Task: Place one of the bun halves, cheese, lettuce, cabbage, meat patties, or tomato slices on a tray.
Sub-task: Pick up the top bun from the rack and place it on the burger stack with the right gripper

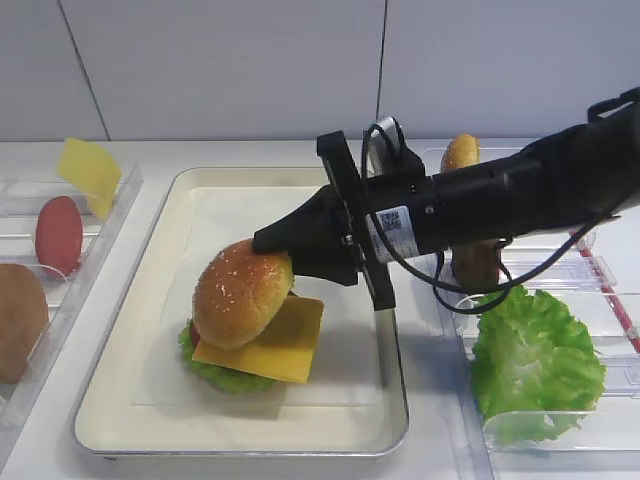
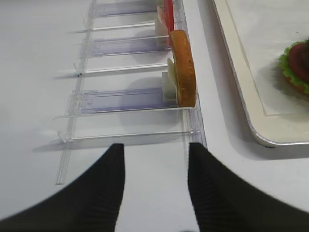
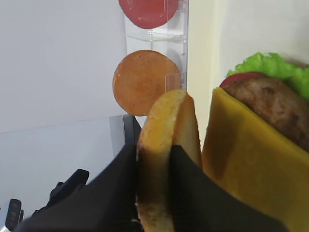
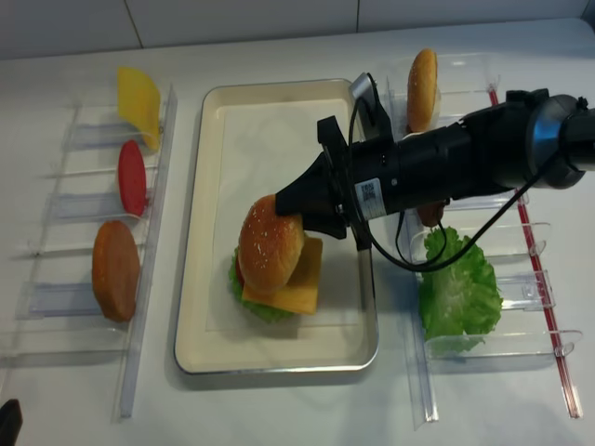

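Observation:
A cream-white tray (image 1: 150,400) holds a stack of lettuce (image 1: 215,372), tomato slice (image 3: 241,77), meat patty (image 3: 275,106) and yellow cheese (image 1: 275,345). My right gripper (image 1: 270,240) is shut on the rim of a seeded, domed bun half (image 1: 242,292), which is tilted with its lower edge over the cheese. In the right wrist view the bun half (image 3: 166,140) stands edge-on between the black fingers (image 3: 111,188). My left gripper (image 2: 155,150) hangs open over bare table beside the left rack, holding nothing.
The clear rack on the left (image 1: 110,230) carries a cheese slice (image 1: 88,172), a tomato slice (image 1: 58,235) and a bun half (image 1: 18,320). In the right rack (image 1: 600,270) are a lettuce leaf (image 1: 535,360), a bun half (image 1: 460,153) and a patty (image 1: 478,265).

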You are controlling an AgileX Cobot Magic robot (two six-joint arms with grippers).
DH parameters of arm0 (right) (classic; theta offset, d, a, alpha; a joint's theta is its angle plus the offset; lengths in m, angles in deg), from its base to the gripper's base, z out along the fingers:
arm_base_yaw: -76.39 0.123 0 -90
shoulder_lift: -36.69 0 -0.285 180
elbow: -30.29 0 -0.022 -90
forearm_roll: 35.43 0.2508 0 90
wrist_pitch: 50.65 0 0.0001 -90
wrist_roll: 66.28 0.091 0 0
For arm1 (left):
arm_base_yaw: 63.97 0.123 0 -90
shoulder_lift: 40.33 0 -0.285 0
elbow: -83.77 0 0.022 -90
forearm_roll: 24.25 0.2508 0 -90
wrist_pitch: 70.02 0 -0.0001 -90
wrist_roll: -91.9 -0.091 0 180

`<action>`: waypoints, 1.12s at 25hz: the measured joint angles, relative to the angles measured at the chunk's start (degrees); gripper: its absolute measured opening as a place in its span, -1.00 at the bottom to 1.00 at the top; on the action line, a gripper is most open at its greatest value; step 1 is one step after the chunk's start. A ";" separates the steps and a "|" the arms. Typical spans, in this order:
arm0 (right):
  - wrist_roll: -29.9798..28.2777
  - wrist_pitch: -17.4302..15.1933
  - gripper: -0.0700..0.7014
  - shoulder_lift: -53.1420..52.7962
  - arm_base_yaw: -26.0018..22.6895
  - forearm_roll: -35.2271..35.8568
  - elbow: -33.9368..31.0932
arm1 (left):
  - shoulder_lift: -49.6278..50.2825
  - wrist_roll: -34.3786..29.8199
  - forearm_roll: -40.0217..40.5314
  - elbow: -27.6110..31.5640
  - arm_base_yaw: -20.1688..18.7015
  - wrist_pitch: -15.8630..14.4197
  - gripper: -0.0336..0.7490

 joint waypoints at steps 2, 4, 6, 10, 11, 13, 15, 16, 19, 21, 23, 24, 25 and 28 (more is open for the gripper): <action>-0.04 0.00 -0.27 0.00 0.00 0.10 0.34 | 0.00 0.00 0.00 0.00 0.00 0.00 -0.08; -0.04 0.00 -0.27 0.00 0.00 0.23 0.34 | 0.00 0.00 0.00 0.00 0.00 0.00 -0.08; 0.10 0.00 -0.27 0.00 0.00 0.23 0.34 | 0.00 0.00 0.00 0.00 0.00 0.00 -0.08; 0.81 0.00 -0.27 0.00 0.00 0.23 0.34 | 0.00 0.00 0.00 0.00 0.00 0.00 -0.08; 0.92 0.00 -0.27 0.00 0.00 0.23 0.34 | 0.00 0.00 0.00 0.00 0.00 0.00 -0.08; 0.94 0.00 -0.27 0.00 0.00 0.23 0.34 | 0.00 0.00 0.00 0.00 0.00 0.00 -0.08; 1.03 0.00 -0.27 0.00 0.00 0.23 0.34 | 0.00 0.00 0.00 0.00 0.00 0.00 -0.08; 1.03 0.00 -0.27 0.00 0.00 0.23 0.34 | 0.00 0.00 0.00 0.00 0.00 0.00 -0.08; 1.03 0.00 -0.27 0.00 0.00 0.23 0.34 | 0.00 0.00 0.00 0.00 0.00 0.00 -0.08; 1.03 0.00 -0.27 0.00 0.00 0.23 0.34 | 0.00 0.00 0.00 0.00 0.00 0.00 -0.08; 1.03 0.00 -0.27 0.00 0.00 0.23 0.34 | 0.00 0.00 0.00 0.00 0.00 0.00 -0.08; 1.03 0.00 -0.27 0.00 0.00 0.23 0.34 | 0.00 0.00 0.00 0.00 0.00 0.00 -0.08; 1.03 0.00 -0.27 0.00 0.00 0.23 0.34 | 0.00 0.00 0.00 0.00 0.00 0.00 -0.08; 0.61 0.00 -0.27 0.00 0.00 0.23 0.34 | 0.00 0.00 0.00 0.00 0.00 0.00 -0.08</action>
